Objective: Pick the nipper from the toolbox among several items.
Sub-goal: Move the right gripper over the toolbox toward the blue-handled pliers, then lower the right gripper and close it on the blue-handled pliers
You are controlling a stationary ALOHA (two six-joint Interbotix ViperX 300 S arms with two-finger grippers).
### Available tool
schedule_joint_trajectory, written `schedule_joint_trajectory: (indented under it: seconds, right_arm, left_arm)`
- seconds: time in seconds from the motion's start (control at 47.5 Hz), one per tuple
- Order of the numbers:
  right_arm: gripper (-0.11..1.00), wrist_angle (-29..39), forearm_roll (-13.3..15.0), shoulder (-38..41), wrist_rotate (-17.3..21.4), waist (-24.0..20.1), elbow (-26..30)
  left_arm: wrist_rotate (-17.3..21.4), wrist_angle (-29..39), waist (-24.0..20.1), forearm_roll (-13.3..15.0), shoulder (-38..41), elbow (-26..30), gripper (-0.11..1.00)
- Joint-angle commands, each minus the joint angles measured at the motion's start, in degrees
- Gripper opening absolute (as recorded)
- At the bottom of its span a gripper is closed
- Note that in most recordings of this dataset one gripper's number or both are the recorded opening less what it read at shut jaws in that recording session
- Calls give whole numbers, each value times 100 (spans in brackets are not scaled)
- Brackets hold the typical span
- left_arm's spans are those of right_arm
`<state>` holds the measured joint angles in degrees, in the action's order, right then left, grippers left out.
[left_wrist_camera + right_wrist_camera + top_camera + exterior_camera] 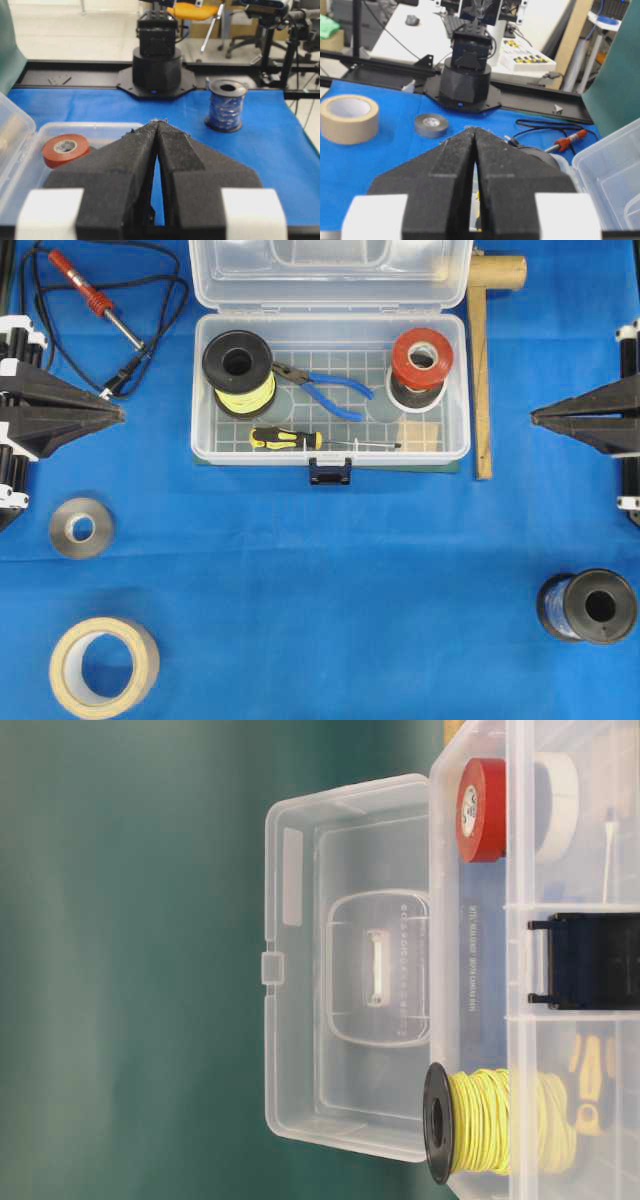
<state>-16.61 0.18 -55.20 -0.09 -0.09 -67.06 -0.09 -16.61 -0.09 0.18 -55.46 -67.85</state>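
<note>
The clear toolbox (200, 390) stands open at the top middle of the blue table, lid back. Inside lies the nipper (325, 388), blue-handled, dark jaws pointing left toward a black spool of yellow wire (240, 370). A red tape roll on a white one (420, 362) sits at the box's right. A black-and-yellow screwdriver (290, 439) and a tan wooden block (420, 432) lie along the front wall. My left gripper (118, 416) rests shut at the left edge, my right gripper (535, 418) shut at the right edge. Both are empty and well clear of the box.
A red-handled soldering iron (95, 300) with black cable lies at the top left. A grey tape roll (82, 528) and a tan masking tape roll (104, 666) sit at the lower left. A spool of blue wire (588, 606) stands at the lower right, a wooden mallet (483, 360) right of the box.
</note>
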Motion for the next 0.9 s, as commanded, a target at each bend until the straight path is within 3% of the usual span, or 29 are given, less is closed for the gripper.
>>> schedule_joint_trajectory:
  seconds: [0.0,0.189,0.505,0.568,0.779,0.821,0.884]
  right_arm:
    - [0,-26,-26,70,44,149,193]
    - [0,1160,-79,958,114,888,1099]
    - [2,2558,-62,3226,62,1336,2812]
    - [15,2821,-53,3718,62,1397,3138]
    - [77,3410,62,4957,26,1459,3929]
    - [82,3463,62,5177,26,1494,4034]
    - [78,3480,62,5546,26,1538,4166]
  left_arm:
    - [18,-26,0,193,35,79,0]
    - [9,-26,9,202,44,79,0]
    - [-26,-26,0,202,62,70,0]
    - [-26,-26,9,202,62,70,0]
    - [-35,-26,0,193,88,53,0]
    - [-35,-26,0,202,97,44,0]
    - [-35,-26,9,202,97,35,0]
